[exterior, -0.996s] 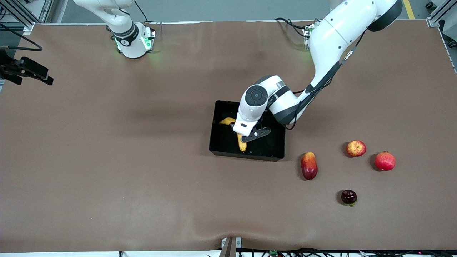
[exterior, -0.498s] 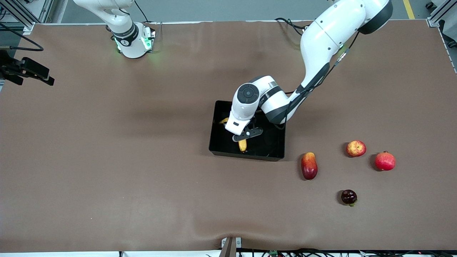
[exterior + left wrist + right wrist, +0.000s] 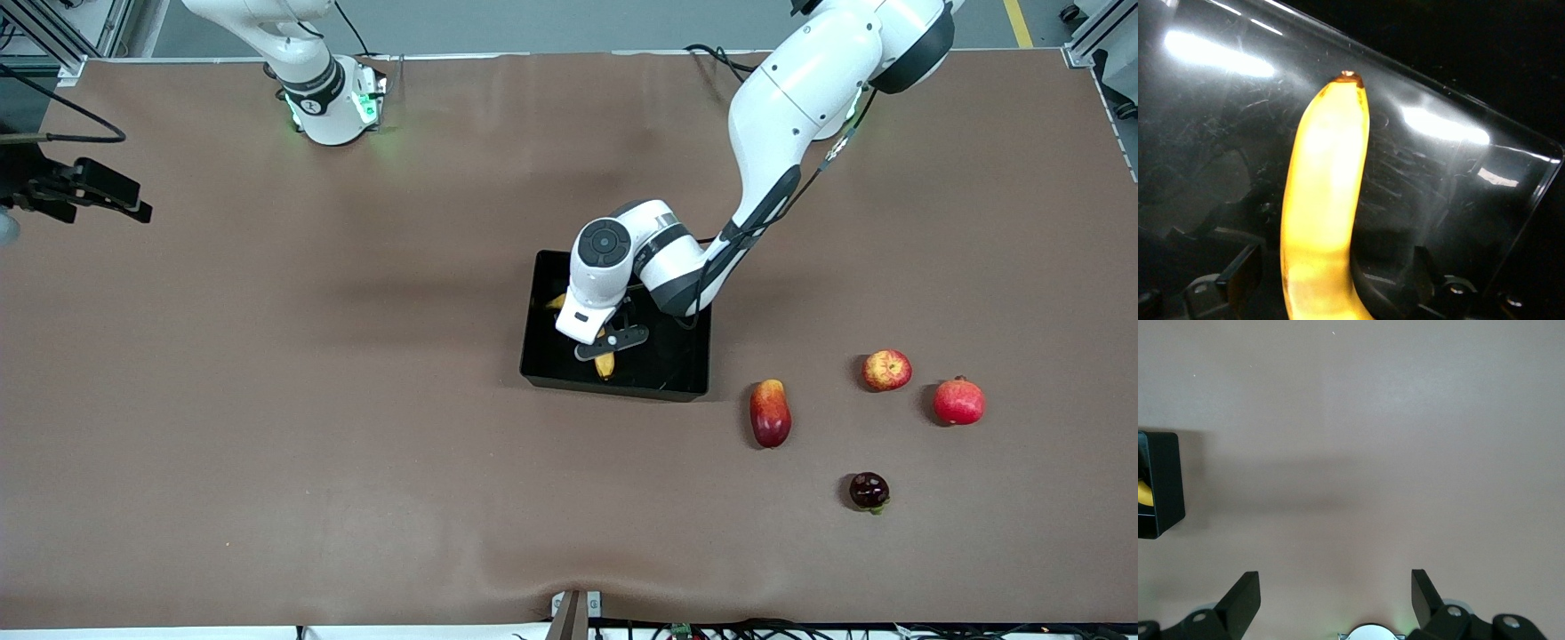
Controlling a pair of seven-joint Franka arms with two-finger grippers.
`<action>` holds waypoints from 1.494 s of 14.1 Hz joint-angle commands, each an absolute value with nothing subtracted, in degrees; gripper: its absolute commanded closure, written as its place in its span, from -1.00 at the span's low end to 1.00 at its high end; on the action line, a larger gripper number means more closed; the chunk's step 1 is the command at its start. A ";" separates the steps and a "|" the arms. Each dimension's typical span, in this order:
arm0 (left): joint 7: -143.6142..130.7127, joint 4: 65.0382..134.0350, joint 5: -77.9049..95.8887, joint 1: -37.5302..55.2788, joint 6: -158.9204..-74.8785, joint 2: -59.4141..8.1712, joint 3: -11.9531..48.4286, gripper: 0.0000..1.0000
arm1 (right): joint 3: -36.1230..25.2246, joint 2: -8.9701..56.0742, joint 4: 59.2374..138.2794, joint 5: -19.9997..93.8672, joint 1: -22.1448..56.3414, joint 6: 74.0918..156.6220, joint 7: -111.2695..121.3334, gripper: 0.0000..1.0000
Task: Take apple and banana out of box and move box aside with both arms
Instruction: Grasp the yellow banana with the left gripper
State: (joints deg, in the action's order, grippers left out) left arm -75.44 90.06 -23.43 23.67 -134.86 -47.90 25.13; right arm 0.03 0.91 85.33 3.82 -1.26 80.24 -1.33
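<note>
The yellow banana [image 3: 605, 363] lies in the black tray [image 3: 680, 373]; the left arm's wrist hides its middle. My left gripper [image 3: 610, 341] is low inside the tray, open, with a finger on each side of the banana [image 3: 1325, 193], which rests on the glossy tray floor [image 3: 1445, 180]. The red-and-yellow apple [image 3: 886, 370] sits on the table toward the left arm's end, apart from the tray. My right gripper [image 3: 133, 206] waits open and empty [image 3: 1335, 590] over bare table at the right arm's end. Its wrist view shows a tray corner [image 3: 1163, 483].
An oblong red-yellow mango [image 3: 770, 412] lies just beside the tray's corner. A red pomegranate [image 3: 958, 401] sits beside the apple. A small dark red fruit [image 3: 869, 491] lies nearer to the front camera than those. Brown cloth covers the table.
The left arm's wrist and gripper have shifted within the tray toward the right arm's end, covering more of the banana. The banana and other fruits have not moved.
</note>
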 commanded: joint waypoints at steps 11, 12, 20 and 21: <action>-77.87 88.86 -25.22 25.66 -135.09 -51.50 24.26 -0.78 | -0.26 3.86 84.20 5.62 2.72 82.97 -10.10 -1.00; -77.96 88.86 -25.22 25.75 -135.09 -51.50 24.00 -0.45 | -0.26 4.13 84.20 5.71 2.90 82.97 -11.15 -1.00; -78.93 87.45 -24.35 25.05 -126.93 -45.10 24.61 1.00 | -0.26 7.03 84.20 8.00 4.31 84.02 -16.07 -1.00; -78.93 87.45 -24.00 24.87 -125.35 -43.26 24.70 1.00 | -0.26 7.21 84.11 8.00 4.57 84.55 -17.21 -1.00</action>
State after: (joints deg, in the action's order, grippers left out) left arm -77.43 87.28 -23.51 24.68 -129.48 -47.92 24.98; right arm 0.09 6.45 85.33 7.34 3.71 84.39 -14.37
